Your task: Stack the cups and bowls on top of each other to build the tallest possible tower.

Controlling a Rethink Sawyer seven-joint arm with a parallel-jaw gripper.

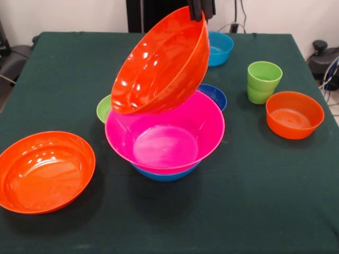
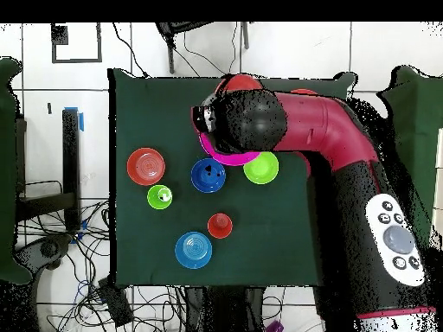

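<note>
Pinching the rim of a large glossy orange plastic bowl, our black gripper holds it steeply tilted above the wide pink bowl. That pink bowl sits nested in a blue bowl mid-table, with bare green cloth in front.

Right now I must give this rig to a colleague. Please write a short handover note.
Pincer: at the top edge, shut on the far rim of a large orange bowl, which hangs tilted over the tower.
Tower: large pink bowl nested in a blue bowl, mid-table.
Loose: second large orange bowl, small orange bowl, green cups already nested, light blue bowl, dark blue bowl, green bowl.
Done: two bowls stacked.
Left: seat the held bowl, then add the others.
</note>
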